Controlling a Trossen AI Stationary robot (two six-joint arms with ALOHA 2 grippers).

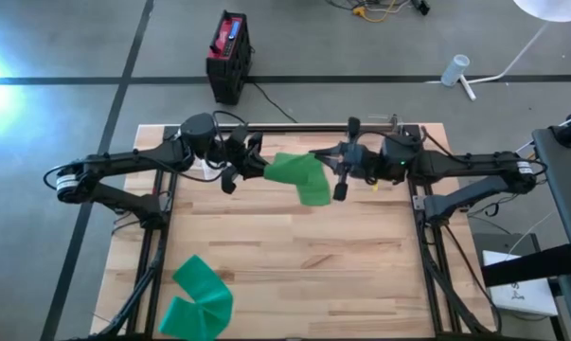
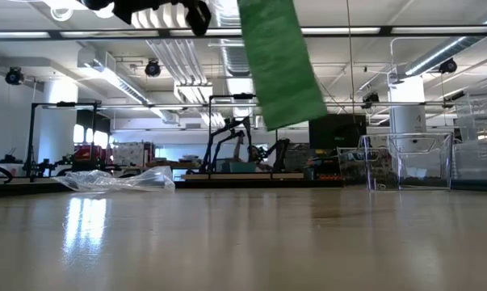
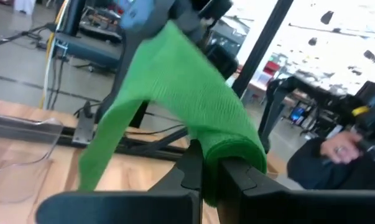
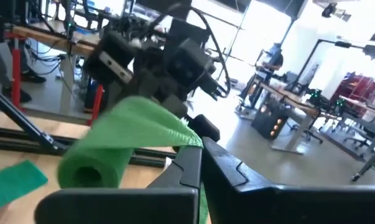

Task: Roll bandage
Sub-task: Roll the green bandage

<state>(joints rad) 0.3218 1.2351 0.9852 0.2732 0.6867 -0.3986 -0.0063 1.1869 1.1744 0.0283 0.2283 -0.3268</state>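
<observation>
Bandage hung green between both grippers above the table's far half, seen from above; the left gripper and right gripper each pinched an end. Low down, it dangled clear of the wood. Each wrist camera showed fingers closed on cloth (a partly rolled end by the left).

no text i can read anywhere right now: no label, brand, number or sign stands out on anything over my table or in the room behind it.
</observation>
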